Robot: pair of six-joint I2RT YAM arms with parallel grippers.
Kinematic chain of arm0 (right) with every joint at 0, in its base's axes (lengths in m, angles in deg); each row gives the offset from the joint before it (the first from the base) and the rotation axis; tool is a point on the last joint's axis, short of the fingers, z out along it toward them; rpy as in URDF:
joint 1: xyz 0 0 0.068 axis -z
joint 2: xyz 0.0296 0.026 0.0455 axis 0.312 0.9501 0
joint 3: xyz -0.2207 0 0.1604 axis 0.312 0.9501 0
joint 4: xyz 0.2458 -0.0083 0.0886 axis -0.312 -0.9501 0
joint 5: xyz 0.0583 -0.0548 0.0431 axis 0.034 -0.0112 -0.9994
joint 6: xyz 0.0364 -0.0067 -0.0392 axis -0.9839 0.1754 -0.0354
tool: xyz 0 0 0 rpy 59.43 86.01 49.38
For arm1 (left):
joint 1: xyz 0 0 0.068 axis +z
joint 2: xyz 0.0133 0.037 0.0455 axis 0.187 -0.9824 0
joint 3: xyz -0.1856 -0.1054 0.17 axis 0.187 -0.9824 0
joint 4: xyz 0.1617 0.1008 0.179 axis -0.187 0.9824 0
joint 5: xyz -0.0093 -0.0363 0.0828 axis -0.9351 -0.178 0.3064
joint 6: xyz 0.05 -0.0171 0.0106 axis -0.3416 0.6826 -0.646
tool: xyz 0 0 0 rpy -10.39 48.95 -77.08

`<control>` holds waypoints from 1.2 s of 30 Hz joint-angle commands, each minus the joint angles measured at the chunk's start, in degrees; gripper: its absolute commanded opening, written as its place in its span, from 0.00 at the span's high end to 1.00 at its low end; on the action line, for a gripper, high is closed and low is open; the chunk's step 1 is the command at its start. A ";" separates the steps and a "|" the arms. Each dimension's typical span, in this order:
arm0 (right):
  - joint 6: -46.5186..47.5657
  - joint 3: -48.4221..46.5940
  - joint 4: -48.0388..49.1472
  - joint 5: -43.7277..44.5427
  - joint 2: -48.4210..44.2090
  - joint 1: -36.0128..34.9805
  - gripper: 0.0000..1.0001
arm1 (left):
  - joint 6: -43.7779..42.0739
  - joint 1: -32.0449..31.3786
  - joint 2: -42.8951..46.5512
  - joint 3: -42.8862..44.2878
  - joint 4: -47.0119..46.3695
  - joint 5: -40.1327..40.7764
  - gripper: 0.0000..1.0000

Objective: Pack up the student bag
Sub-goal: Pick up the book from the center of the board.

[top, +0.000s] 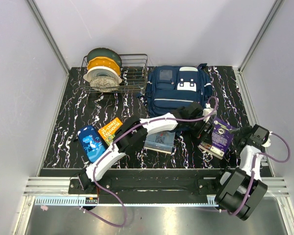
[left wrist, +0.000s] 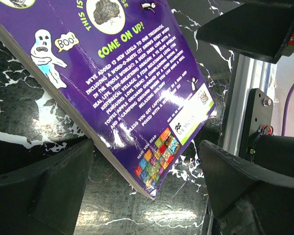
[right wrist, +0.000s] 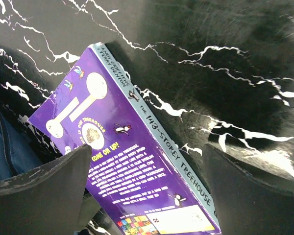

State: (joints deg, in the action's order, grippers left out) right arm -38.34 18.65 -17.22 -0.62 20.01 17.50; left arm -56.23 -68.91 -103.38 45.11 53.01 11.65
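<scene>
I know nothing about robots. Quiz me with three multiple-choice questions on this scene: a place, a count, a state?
1. How many dishes are in the wire rack? A one; B four; C five.
2. Where is the purple book? A on the dishes; B on the table; C in the rack.
3. The jaws on the left arm are: A open; B shut on the book; C holding a dish.
1 B: green, yellow, white, patterned. 2 B: it lies on the marbled top. 3 A: the fingers stand apart above the book.
</scene>
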 commanded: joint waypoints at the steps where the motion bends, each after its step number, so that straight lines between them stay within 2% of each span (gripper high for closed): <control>1: 0.48 -0.61 -1.31 5.18 -2.32 -0.17 0.00 | 0.05 0.38 0.46 0.08 0.71 0.55 0.07; 4: -0.12 0.62 0.26 2.54 0.04 -0.17 0.00 | 0.22 0.74 0.55 0.08 0.54 0.55 0.07; 8: 1.80 -0.87 1.06 -1.41 9.34 -0.26 0.00 | 0.13 0.91 0.99 -0.44 0.01 0.20 0.07; 11: 3.57 0.53 6.75 -9.74 13.31 -0.26 0.07 | 0.75 0.91 1.16 -0.71 -0.96 -0.86 0.06; 12: 3.65 1.23 10.08 -15.16 14.19 -0.17 0.09 | 0.84 0.91 1.16 -0.89 -1.13 -1.12 0.06; 18: 4.62 3.87 13.89 -26.45 19.12 -0.87 0.12 | 2.50 0.82 0.02 -0.45 -2.54 -3.32 0.07; 20: 4.45 3.61 13.80 -30.05 19.30 -1.84 0.14 | 2.68 0.74 -0.33 -0.19 -2.63 -4.02 0.07; 26: 6.99 0.54 9.59 -32.87 14.56 -7.11 0.17 | 2.24 0.12 -1.21 1.22 -2.54 -5.87 0.07; 31: 8.49 -1.66 3.09 -34.47 4.38 -7.12 0.22 | 1.98 0.03 -0.86 1.66 -2.54 -6.31 0.07; 36: 9.63 -3.15 -3.23 -36.75 2.25 -7.12 0.27 | 2.07 0.03 -0.77 1.75 -2.80 -6.31 0.07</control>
State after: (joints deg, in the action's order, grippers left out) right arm -26.16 16.13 -5.33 -20.71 22.91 14.03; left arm -54.16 -66.57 -103.35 45.15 55.63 6.90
